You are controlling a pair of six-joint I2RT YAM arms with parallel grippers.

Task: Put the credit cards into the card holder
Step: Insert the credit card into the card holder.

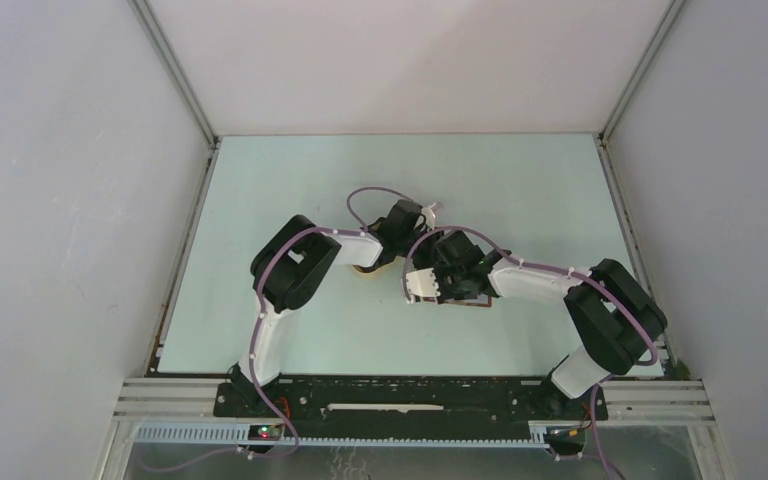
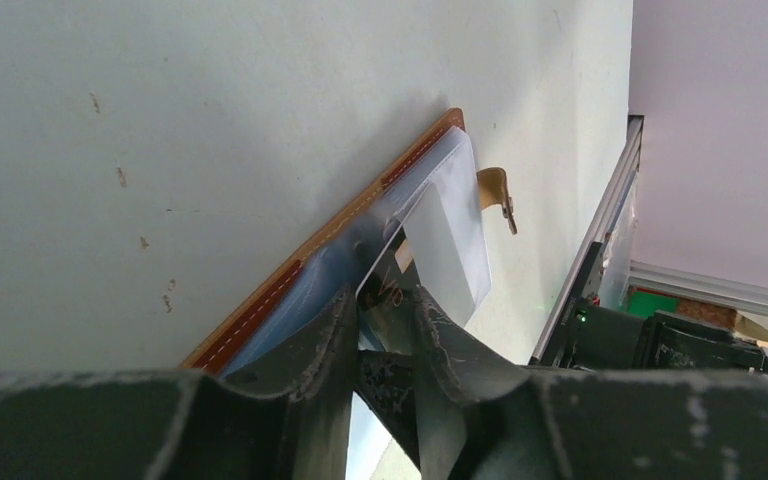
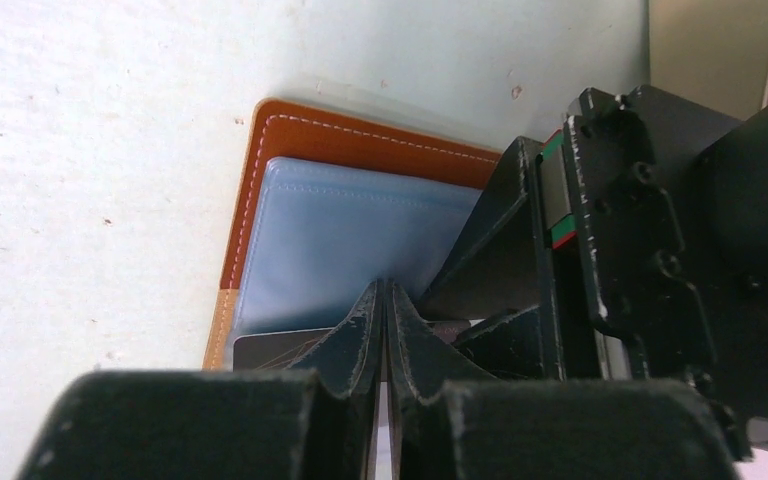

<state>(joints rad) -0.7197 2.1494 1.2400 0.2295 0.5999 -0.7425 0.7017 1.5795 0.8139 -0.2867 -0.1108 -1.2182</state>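
Observation:
The card holder lies open on the table, reddish-brown leather with white stitching and a bluish clear pocket. In the top view only its edge shows under the two wrists. My left gripper is open, its fingers standing either side of a dark credit card that is partly inside the holder. The same card's corner shows in the right wrist view. My right gripper is shut, its tips against the clear pocket. Whether it pinches the plastic is hidden.
The holder's snap tab sticks out past its far end. A tan tray lies under the left forearm. The left gripper's black body is close beside the right fingers. Aluminium rails run along the near table edge.

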